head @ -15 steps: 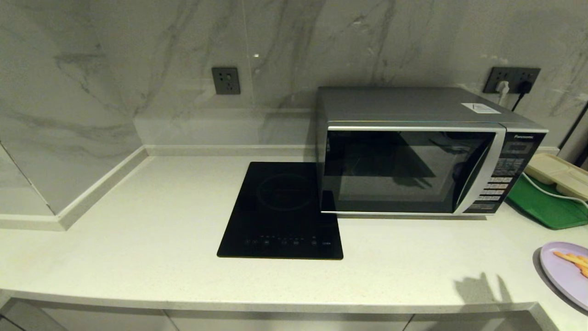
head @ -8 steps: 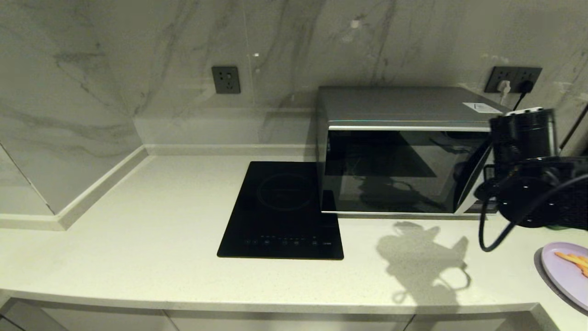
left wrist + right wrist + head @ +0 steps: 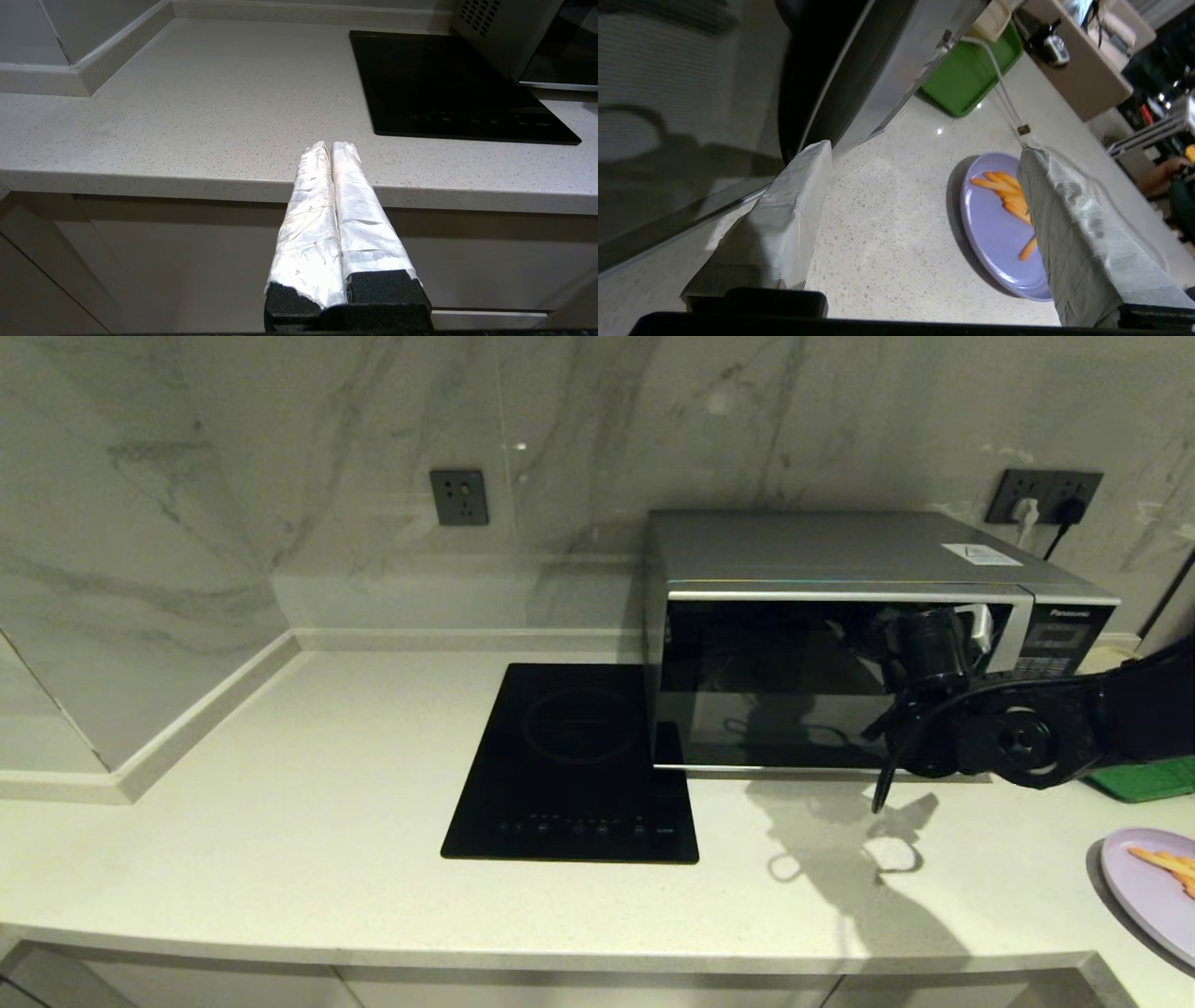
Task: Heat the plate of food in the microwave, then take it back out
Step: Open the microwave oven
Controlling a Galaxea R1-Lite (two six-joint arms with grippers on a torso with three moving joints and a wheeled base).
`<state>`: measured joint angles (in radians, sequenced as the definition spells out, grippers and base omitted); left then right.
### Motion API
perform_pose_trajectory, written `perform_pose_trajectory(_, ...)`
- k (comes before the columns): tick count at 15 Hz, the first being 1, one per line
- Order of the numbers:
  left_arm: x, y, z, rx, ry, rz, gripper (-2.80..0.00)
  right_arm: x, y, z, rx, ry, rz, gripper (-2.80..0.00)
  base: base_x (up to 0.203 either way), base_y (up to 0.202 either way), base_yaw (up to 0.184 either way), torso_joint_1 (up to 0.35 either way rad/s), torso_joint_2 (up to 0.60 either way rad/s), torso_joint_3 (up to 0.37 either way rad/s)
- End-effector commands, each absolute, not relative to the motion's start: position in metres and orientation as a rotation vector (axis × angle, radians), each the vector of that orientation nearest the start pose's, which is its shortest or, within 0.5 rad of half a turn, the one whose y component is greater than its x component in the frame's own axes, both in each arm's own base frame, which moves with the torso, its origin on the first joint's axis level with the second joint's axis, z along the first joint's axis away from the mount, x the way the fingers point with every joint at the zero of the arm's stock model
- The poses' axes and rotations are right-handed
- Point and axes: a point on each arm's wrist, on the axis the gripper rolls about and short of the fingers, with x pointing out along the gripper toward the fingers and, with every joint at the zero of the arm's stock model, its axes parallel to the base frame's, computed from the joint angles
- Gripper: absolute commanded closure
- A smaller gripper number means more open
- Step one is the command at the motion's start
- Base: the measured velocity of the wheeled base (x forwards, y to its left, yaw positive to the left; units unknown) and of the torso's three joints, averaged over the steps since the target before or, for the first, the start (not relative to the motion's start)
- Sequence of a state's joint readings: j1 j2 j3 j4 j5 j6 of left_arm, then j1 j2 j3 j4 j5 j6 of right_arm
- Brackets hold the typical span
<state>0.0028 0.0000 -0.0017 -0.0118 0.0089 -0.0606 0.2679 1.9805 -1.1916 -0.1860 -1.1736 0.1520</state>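
The microwave (image 3: 822,616) stands at the back right of the counter, its dark glass door closed. The pale lilac plate of food (image 3: 1153,887), with orange fries on it, lies at the counter's right front edge. My right arm (image 3: 1018,737) reaches in from the right, in front of the door's right end and handle strip. In the right wrist view my right gripper (image 3: 924,154) is open and empty above the counter. One of its fingers (image 3: 784,219) is near the microwave's (image 3: 878,70) lower front edge, the other overlaps the plate (image 3: 994,233). My left gripper (image 3: 327,147) is shut, held level above the counter's height at its front edge.
A flat black cooktop (image 3: 569,765) lies left of the microwave, touching it. A green tray (image 3: 1144,779) sits right of the microwave, with a white cable (image 3: 1004,88) running over it. Wall sockets (image 3: 1046,490) are behind. Bare counter (image 3: 280,784) spreads to the left.
My right arm has come into the head view from the right and swung left and lower, now in front of the microwave door's right end. The plate and microwave have not moved.
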Motion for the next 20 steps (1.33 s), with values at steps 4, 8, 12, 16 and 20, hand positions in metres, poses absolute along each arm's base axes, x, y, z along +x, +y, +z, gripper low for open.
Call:
perform_pose_trajectory(4,-0.023,0.0,0.077,-0.061,-0.013,0.012,0.0,0.379,0.065,0.137,-0.244,0.425,-0.92,-2.8,0.0,0.0,0.0,0.0,0.0,0.0)
perform_pose_trajectory(8,-0.023,0.0,0.077,-0.061,-0.014,0.012,0.0,0.387,0.058,0.142,-0.215,0.407,-0.929,-2.8,0.0,0.0,0.0,0.0,0.0,0.0)
perform_pose_trajectory(12,-0.023,0.0,0.077,-0.061,-0.014,0.012,0.0,0.39,0.05,0.148,-0.177,0.381,-0.958,-2.8,0.0,0.0,0.0,0.0,0.0,0.0)
perform_pose_trajectory(16,-0.023,0.0,0.077,-0.061,-0.014,0.012,0.0,0.39,0.045,0.152,-0.148,0.361,-0.978,-2.8,0.0,0.0,0.0,0.0,0.0,0.0)
perform_pose_trajectory(20,-0.023,0.0,0.077,-0.061,-0.014,0.012,0.0,0.389,0.034,0.155,-0.119,0.347,-1.011,-2.8,0.0,0.0,0.0,0.0,0.0,0.0)
